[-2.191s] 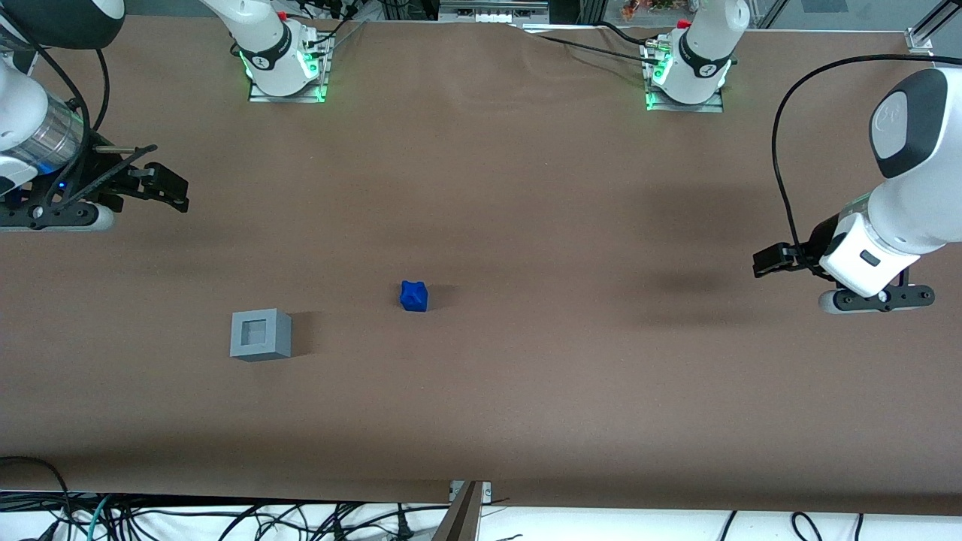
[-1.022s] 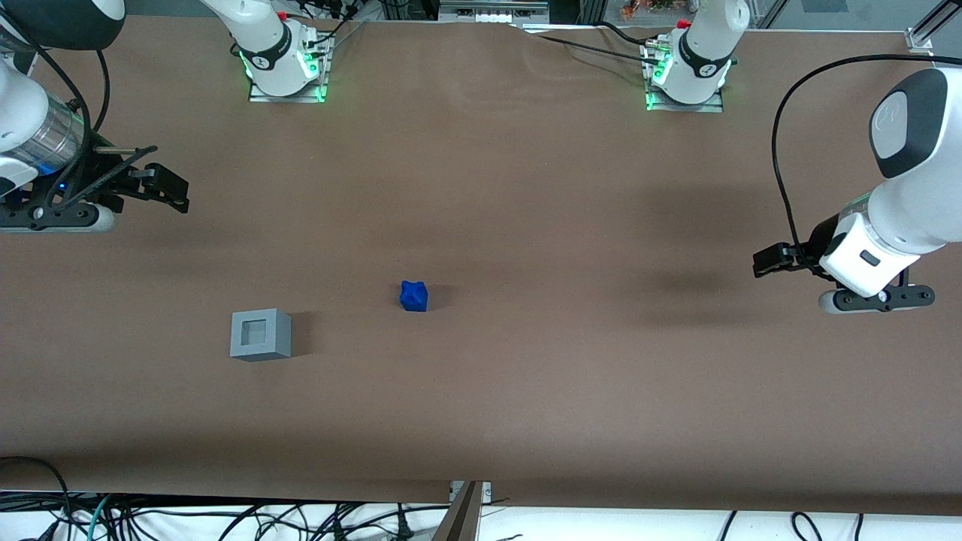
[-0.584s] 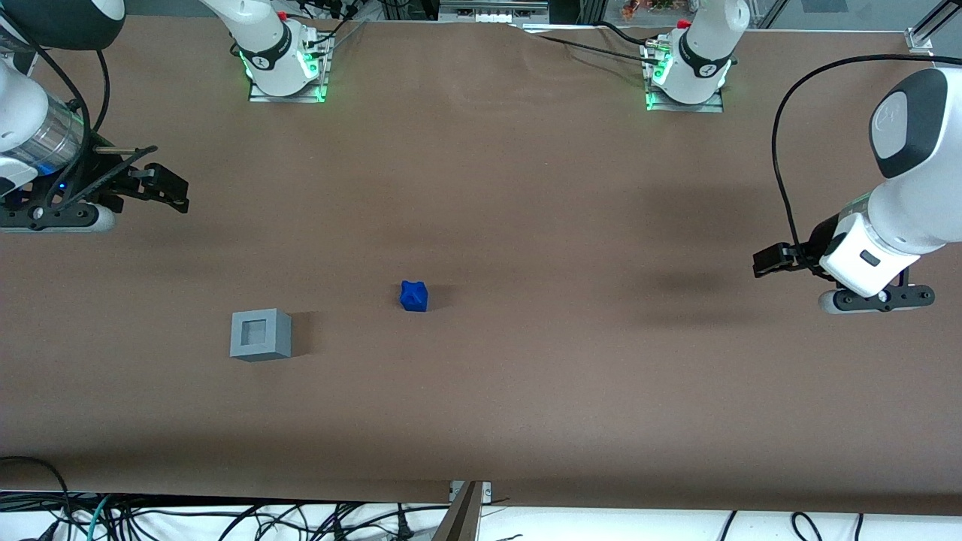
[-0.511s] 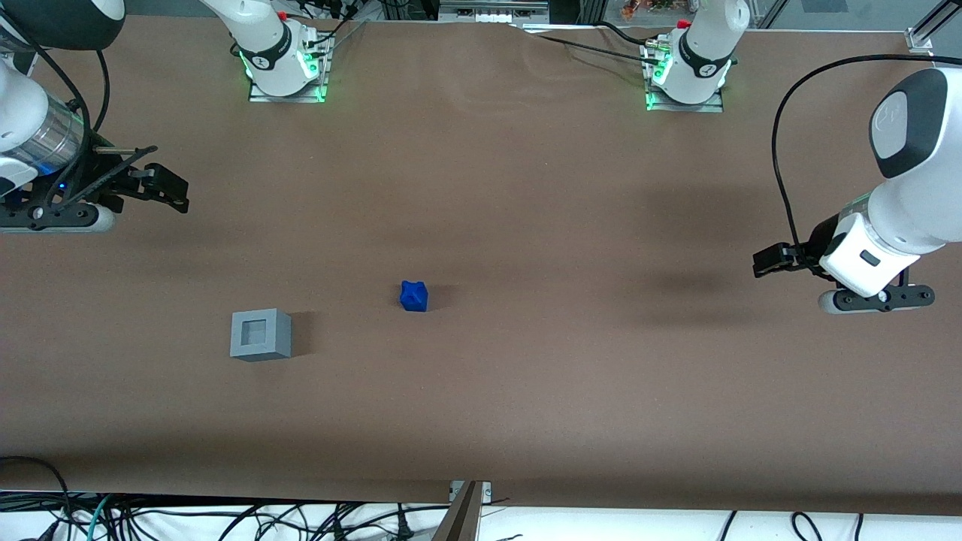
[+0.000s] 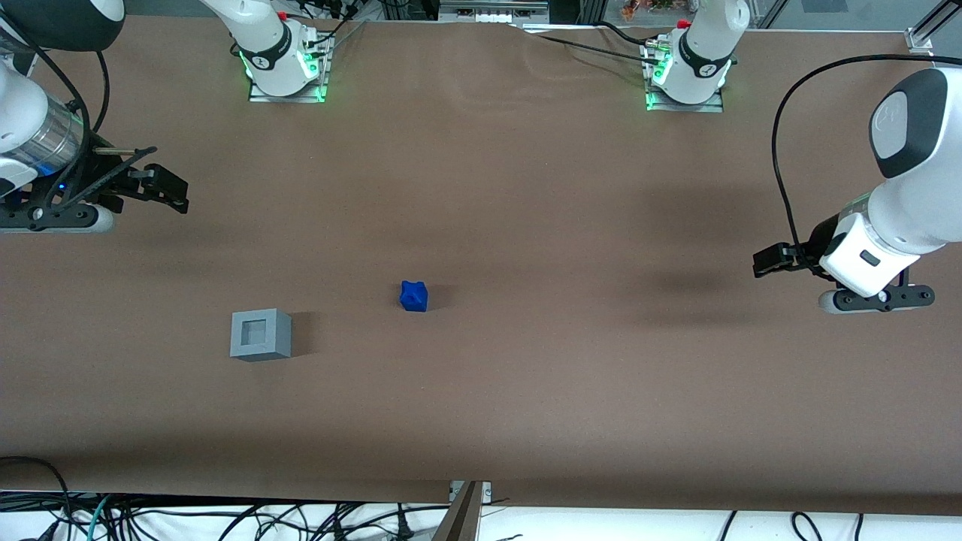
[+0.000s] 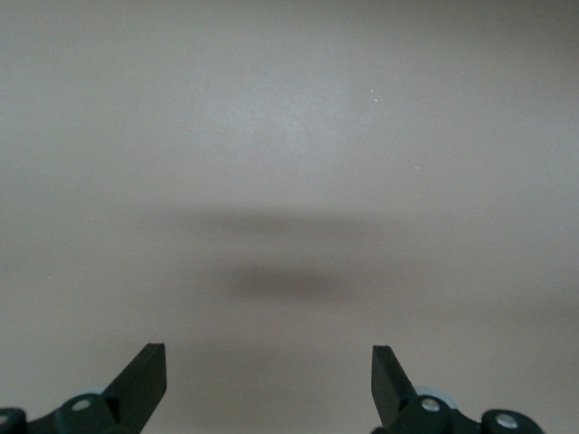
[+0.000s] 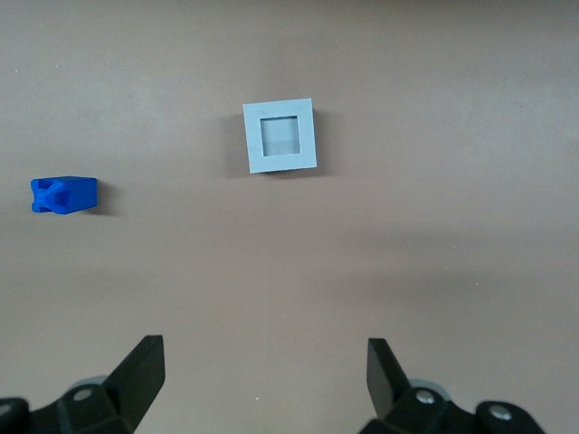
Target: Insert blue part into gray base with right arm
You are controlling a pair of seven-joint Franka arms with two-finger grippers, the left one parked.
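Note:
The blue part [image 5: 414,296] [image 7: 63,195] lies on the brown table cover, nothing touching it. The gray base [image 5: 260,334] [image 7: 280,136] stands upright beside it, a little nearer the front camera and more toward the working arm's end, with its square recess facing up and nothing in it. My right arm's gripper [image 5: 171,188] [image 7: 264,353] hovers at the working arm's end of the table, farther from the front camera than the base and well apart from both pieces. Its fingers are open and hold nothing.
Two arm bases with green lights [image 5: 284,64] [image 5: 688,71] are bolted along the table edge farthest from the front camera. Loose cables [image 5: 225,518] hang below the table's near edge. The brown cover [image 5: 526,391] spreads flat around both pieces.

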